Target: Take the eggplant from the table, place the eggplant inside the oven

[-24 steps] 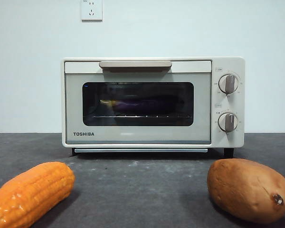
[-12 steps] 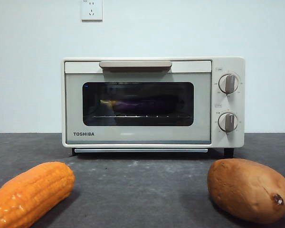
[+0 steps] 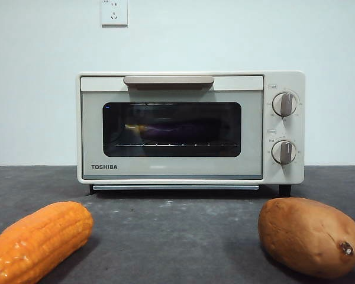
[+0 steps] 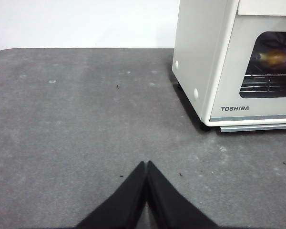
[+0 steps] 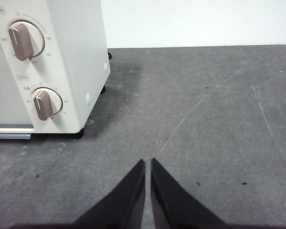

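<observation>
Behind oven (image 3: 171,171) glass lies eggplant (image 3: 177,131), far from both closed, empty fingers.

Orange corn cob (image 3: 36,241) lying at seven o'clock, brown tuber (image 3: 310,236) at five o'clock, white wall socket (image 3: 113,12) at eleven o'clock

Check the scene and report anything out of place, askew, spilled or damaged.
Nothing stands out. The oven sits square on the table with its door shut, and the eggplant lies on the rack inside. The corn cob and tuber lie intact in front. Both grippers rest shut, holding nothing.
</observation>
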